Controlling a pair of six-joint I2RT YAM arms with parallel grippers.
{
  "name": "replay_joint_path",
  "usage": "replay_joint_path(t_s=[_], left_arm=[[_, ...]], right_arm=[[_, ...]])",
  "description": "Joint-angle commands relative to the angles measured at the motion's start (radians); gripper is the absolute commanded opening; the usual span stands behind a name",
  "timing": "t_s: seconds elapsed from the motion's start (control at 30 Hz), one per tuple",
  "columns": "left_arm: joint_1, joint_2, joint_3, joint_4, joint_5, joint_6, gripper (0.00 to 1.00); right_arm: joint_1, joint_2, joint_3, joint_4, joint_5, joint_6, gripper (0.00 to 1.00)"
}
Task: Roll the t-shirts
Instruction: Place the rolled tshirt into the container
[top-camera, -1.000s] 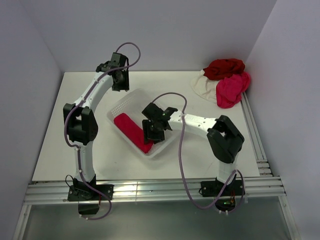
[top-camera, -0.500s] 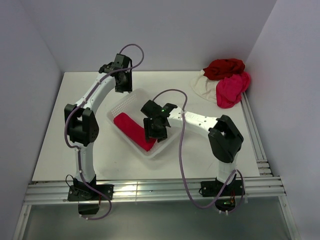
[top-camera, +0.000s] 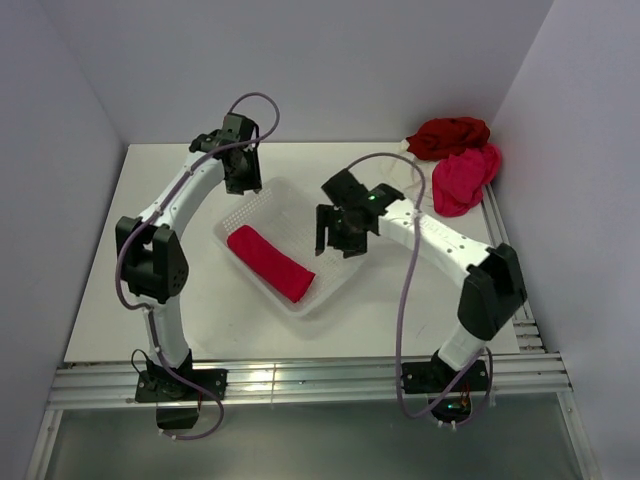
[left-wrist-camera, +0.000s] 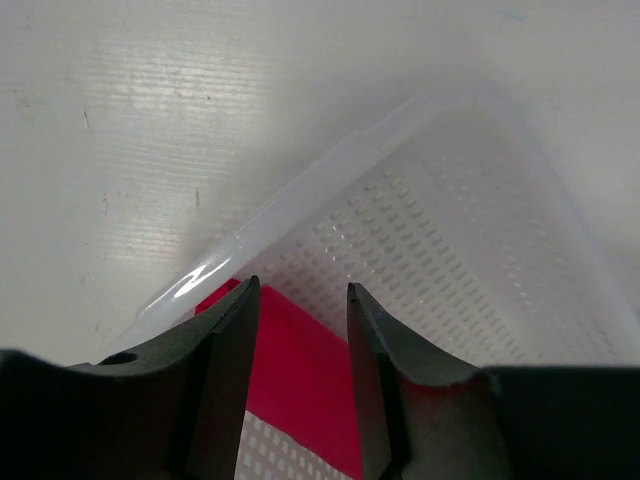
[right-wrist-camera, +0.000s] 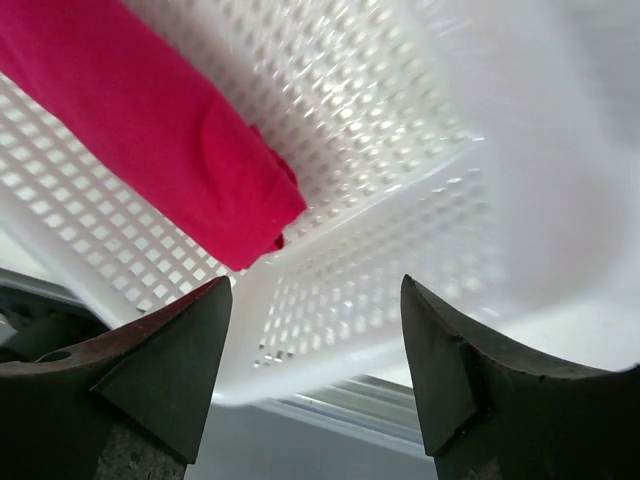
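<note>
The two arm bases (top-camera: 300, 380) stand side by side at the near edge of the surface (top-camera: 100, 320). Just beyond them sits the white mesh basket (top-camera: 238, 212), turned at an angle to that edge. Inside it lies the crimson t-shirt (top-camera: 270, 263), rolled into a tight log that runs along the basket's near-left long wall, with one end close to the nearest corner. The right fingers (right-wrist-camera: 205, 340) hang above the right part of the basket, spread wide and holding nothing. Between them the right wrist view shows the end of the roll and the basket's perforated wall, apart from both fingers. Farther back, the left fingers (left-wrist-camera: 245, 340) hover over the basket's far-left rim. They are parted about halfway and have hold of nothing. Through their gap the left wrist view shows a strip of the crimson roll below, with the rim and mesh floor beyond it. In the far right corner, well apart from the basket, the pink t-shirt (top-camera: 462, 180) lies crumpled and unrolled. The dark red t-shirt (top-camera: 450, 135) is heaped just behind it, touching it.
</note>
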Motion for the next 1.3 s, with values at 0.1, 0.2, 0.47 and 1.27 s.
replay_joint_path(t_s=[0.1, 0.2, 0.47, 1.27], left_arm=[[-0.013, -0.205, 0.078, -0.036, 0.013, -0.132, 0.52], [-0.056, -0.276, -0.001, -0.033, 0.005, -0.255, 0.57], [-0.158, -0.567, -0.388, -0.033, -0.025, -0.511, 0.95], [-0.159, -0.891, -0.314, -0.309, -0.091, -0.535, 1.0]], right_arm=[[-0.133, -0.142, 0.001, -0.146, 0.08, 0.011, 0.77], [-0.178, -0.224, -0.088, -0.103, 0.067, 0.056, 0.78], [-0.258, -0.223, -0.249, 0.024, -0.021, 0.077, 0.72], [0.037, -0.166, -0.372, 0.335, 0.087, 0.896, 0.0]])
